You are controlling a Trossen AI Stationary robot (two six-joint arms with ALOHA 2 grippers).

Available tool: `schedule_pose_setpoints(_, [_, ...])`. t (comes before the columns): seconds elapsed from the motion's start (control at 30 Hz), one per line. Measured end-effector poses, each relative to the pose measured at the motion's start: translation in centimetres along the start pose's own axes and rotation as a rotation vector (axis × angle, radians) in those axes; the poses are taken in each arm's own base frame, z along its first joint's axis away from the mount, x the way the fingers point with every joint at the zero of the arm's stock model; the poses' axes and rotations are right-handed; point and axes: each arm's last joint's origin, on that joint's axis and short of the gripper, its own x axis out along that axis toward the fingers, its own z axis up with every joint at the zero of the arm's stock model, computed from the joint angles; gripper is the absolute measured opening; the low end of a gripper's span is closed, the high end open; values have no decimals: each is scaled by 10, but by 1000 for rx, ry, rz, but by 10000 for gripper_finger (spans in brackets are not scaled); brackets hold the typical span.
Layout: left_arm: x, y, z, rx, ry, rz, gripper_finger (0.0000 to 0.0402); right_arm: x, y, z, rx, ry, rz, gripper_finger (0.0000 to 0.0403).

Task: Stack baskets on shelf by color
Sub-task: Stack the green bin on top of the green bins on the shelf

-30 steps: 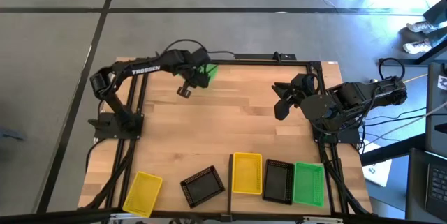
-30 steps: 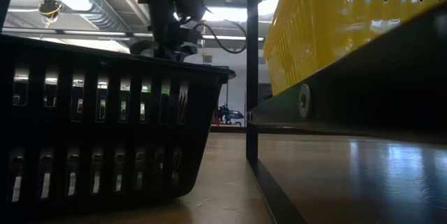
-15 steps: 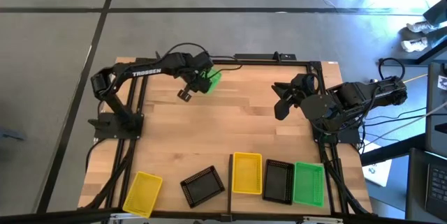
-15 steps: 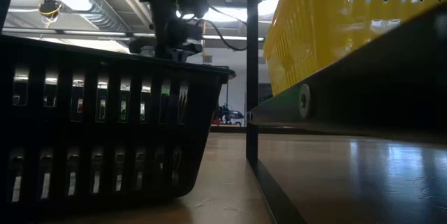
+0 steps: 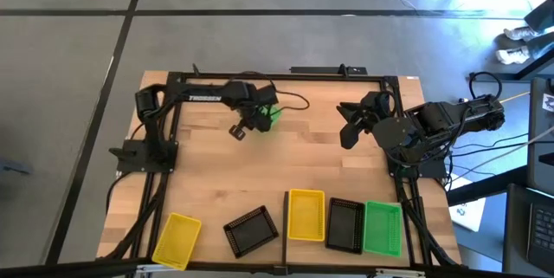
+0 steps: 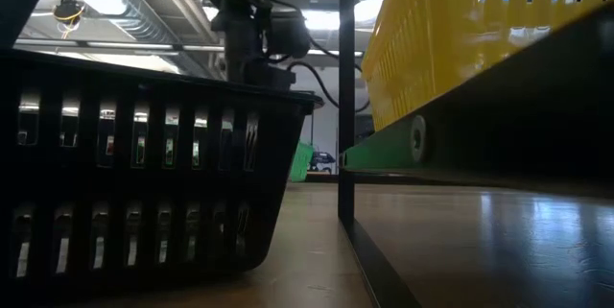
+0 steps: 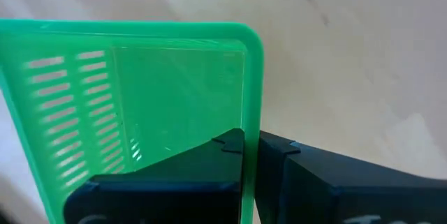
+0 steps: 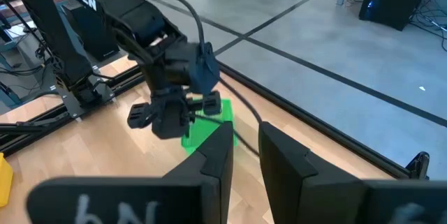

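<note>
Five baskets lie along the near edge of the table [image 5: 286, 161]; a yellow basket [image 5: 177, 240] and a black basket [image 5: 251, 230] sit loose on the planks, seemingly not sorted yet; beside them, on the shelf [image 5: 350, 255], a second yellow basket [image 5: 305, 215], a second black basket [image 5: 344, 224] and a green basket [image 5: 383, 228] stand side by side, one colour each, which reads to me as the foot of three stacks. I cannot tell from above how many lie in each.

Farther in, at the right side, the right gripper [image 5: 348, 126] waits above the wood; its fingers [image 8: 216, 155] stand a little apart with nothing between them; it looks across at the other arm.

Toward the far edge the left gripper [image 5: 256, 119] is clamped tight on the rim of another green basket [image 5: 269, 113]; in the left wrist view its fingers [image 7: 209, 161] pinch the green wall [image 7: 249, 112] from both sides, and the basket is down at the table top, about level. My guess is that it is bound for the green spot at the shelf's right end.
</note>
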Motion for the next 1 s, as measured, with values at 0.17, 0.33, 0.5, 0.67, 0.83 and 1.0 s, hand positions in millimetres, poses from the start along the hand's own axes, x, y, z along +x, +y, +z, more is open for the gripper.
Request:
schedule_pose_setpoints(0.17, [11,-6,11,30,-13,-35,0,0,0,0,-1,0,0,67])
schedule_pose_setpoints(0.33, [13,-10,18,47,-22,-35,0,0,0,0,-1,0,0,67])
schedule_pose_setpoints(0.5, [13,-11,23,10,-42,-18,11,0,0,0,-3,0,0,67])
schedule_pose_setpoints(0.67, [13,-11,24,-20,-45,-17,34,0,0,0,-3,6,6,67])
schedule_pose_setpoints(0.83, [13,-11,24,-41,-45,-17,52,0,0,0,-1,6,6,67])
schedule_pose_setpoints(1.0, [13,-13,26,-66,-23,-2,55,0,0,0,-1,7,7,67])
